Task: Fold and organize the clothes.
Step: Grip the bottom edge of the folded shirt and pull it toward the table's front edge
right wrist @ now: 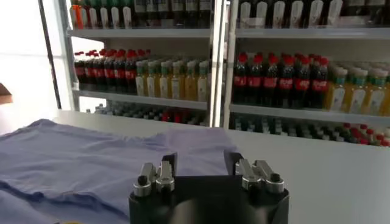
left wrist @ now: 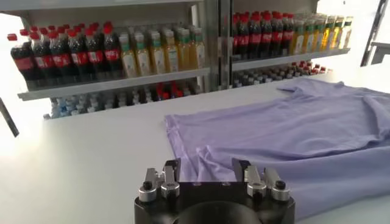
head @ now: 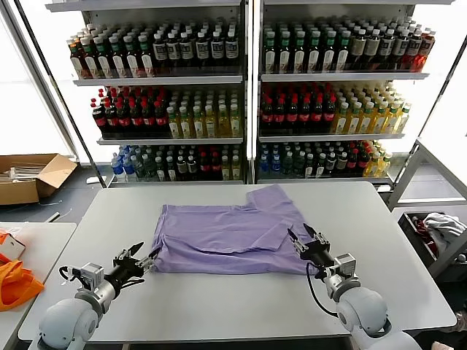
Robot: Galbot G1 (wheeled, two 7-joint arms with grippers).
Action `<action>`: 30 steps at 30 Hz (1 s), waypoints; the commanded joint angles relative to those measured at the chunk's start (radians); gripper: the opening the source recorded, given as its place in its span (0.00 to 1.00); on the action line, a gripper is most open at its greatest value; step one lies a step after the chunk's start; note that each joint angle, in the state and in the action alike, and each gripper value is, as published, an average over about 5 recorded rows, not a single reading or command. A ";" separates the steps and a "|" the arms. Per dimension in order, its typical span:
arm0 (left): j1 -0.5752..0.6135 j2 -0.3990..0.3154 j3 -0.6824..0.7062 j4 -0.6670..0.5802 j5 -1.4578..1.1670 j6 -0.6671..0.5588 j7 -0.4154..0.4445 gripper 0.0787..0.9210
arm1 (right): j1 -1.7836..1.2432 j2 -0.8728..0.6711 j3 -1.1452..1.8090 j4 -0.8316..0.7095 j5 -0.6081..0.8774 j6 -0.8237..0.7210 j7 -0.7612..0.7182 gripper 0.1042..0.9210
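Observation:
The lavender T-shirt (head: 226, 235) lies spread on the white table (head: 219, 306), plain side up, partly folded with one sleeve towards the far right. My left gripper (head: 148, 255) is open and low over the table at the shirt's near left corner. My right gripper (head: 298, 232) is open at the shirt's near right edge. In the left wrist view the open gripper (left wrist: 206, 170) faces the shirt (left wrist: 292, 128), whose fabric lies between the fingers. In the right wrist view the open gripper (right wrist: 200, 163) sits over the shirt's (right wrist: 79, 158) edge.
Shelves of bottles (head: 248, 95) stand behind the table. A cardboard box (head: 29, 176) sits on the floor at far left. An orange fabric item (head: 16, 283) lies on a side table at left. A grey-white cloth bundle (head: 444, 226) sits in a bin at right.

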 commanded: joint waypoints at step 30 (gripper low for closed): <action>0.038 -0.026 0.006 0.049 -0.007 -0.007 0.017 0.16 | -0.129 0.068 -0.015 0.052 0.065 -0.087 0.123 0.37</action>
